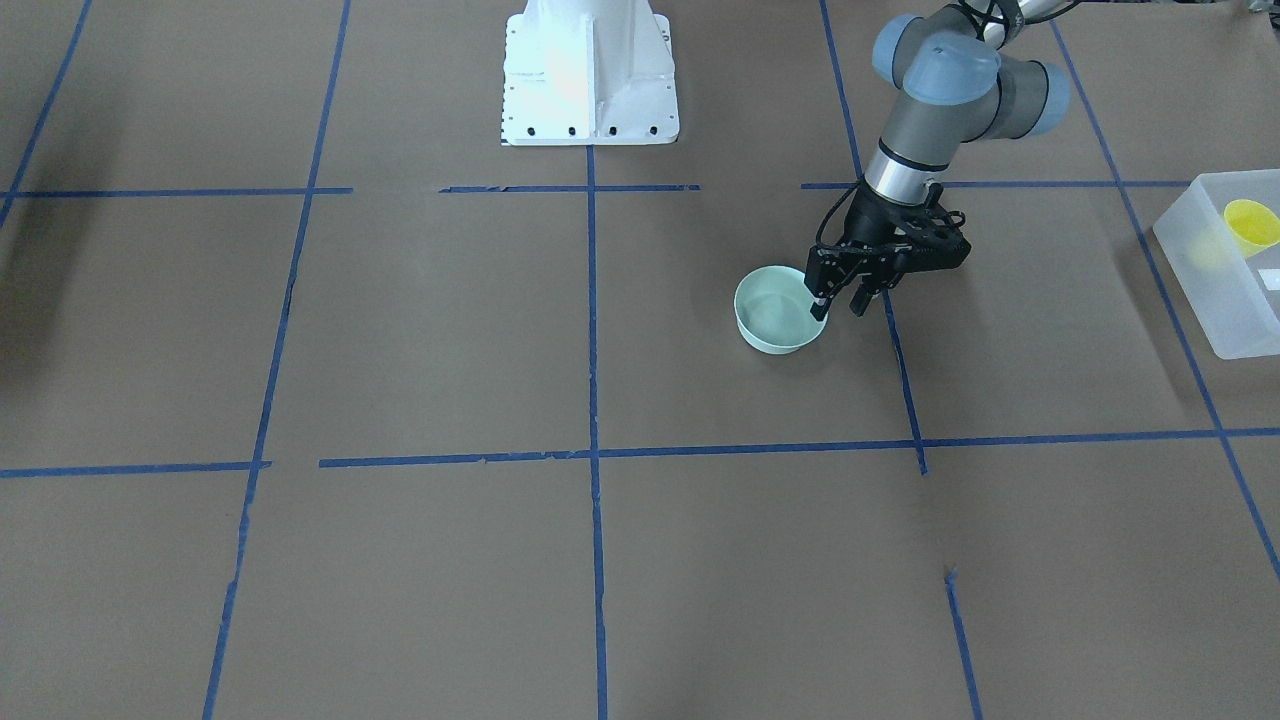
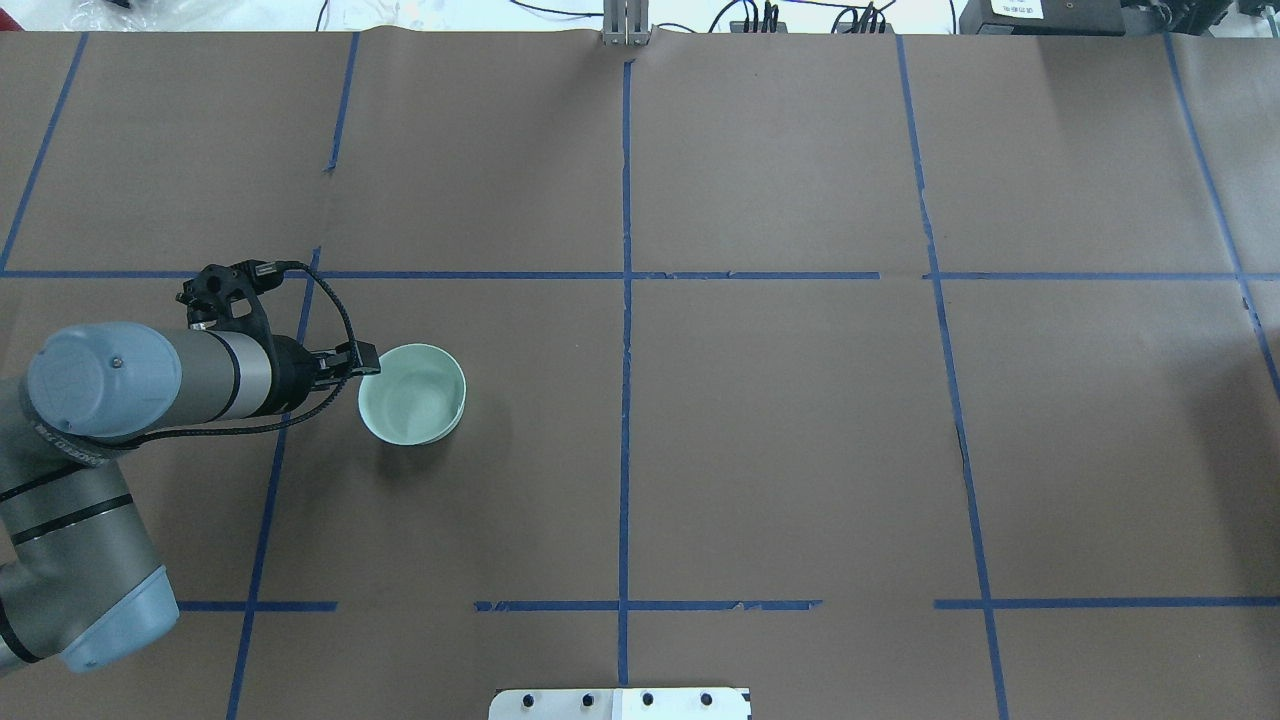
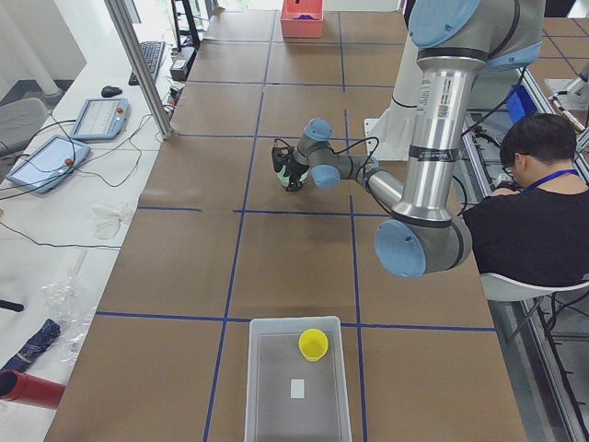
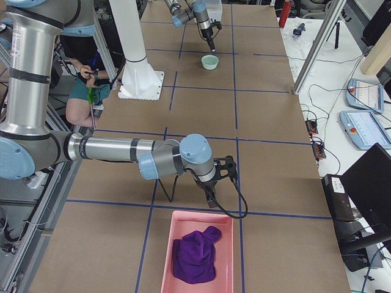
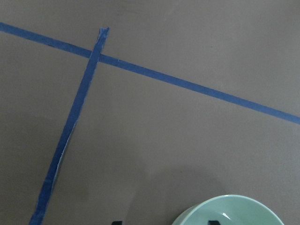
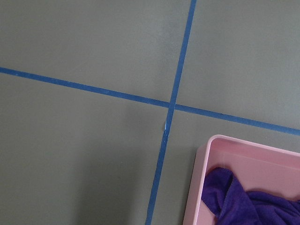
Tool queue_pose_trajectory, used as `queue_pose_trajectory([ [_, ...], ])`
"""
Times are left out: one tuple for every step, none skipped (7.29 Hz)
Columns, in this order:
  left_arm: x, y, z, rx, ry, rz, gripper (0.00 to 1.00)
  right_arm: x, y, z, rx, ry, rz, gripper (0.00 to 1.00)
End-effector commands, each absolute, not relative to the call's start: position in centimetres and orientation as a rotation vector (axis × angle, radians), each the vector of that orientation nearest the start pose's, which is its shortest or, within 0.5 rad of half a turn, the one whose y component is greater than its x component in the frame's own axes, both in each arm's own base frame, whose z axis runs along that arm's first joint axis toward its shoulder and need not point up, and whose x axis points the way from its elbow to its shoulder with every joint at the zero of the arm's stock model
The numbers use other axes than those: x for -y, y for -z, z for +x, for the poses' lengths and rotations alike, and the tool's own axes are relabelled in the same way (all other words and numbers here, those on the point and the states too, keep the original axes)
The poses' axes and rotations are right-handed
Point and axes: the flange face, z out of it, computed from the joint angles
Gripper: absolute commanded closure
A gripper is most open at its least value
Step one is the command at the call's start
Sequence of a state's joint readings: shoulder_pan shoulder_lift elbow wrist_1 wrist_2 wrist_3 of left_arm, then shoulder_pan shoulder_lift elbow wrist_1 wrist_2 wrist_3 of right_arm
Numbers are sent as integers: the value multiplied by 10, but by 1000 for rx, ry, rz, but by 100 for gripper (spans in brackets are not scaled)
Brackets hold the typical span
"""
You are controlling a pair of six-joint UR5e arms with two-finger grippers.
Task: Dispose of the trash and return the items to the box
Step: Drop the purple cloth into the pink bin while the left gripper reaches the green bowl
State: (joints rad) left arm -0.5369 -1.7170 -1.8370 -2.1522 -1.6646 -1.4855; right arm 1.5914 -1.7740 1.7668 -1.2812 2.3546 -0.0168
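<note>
The pale mint-green bowl (image 1: 770, 318) stands upright on the brown table, left of centre in the overhead view (image 2: 412, 393). My left gripper (image 1: 838, 306) is open and low at the bowl's rim, with one finger inside the bowl and the other outside; the left wrist view (image 5: 165, 223) shows the same. The yellow cup (image 1: 1252, 225) lies inside the frosted-white box (image 1: 1215, 290) at the table's left end, also in the exterior left view (image 3: 313, 344). My right gripper (image 4: 212, 200) shows only in the exterior right view, and I cannot tell whether it is open or shut.
A pink tray (image 4: 183, 226) holding a purple cloth (image 4: 195, 253) sits at the table's right end, just below my right gripper. Blue tape lines (image 2: 625, 300) cross the table. The white robot base (image 1: 588, 75) stands at the table's edge.
</note>
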Motion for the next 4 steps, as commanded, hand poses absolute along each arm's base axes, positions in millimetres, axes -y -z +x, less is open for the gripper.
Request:
queue_pose_trajectory([
  [372,-395,439,-982,320,204,70,421,-622,71,774,106,281,0],
  [372,-392,437,-987,315,207,100,421,-622,71,772,107,282,0],
  [372,-390,434,-991,306,212,100,421,-621,71,772,108,283,0],
  [374,-376,418,-1005,242,266,100,421,-621,71,772,108,283,0],
])
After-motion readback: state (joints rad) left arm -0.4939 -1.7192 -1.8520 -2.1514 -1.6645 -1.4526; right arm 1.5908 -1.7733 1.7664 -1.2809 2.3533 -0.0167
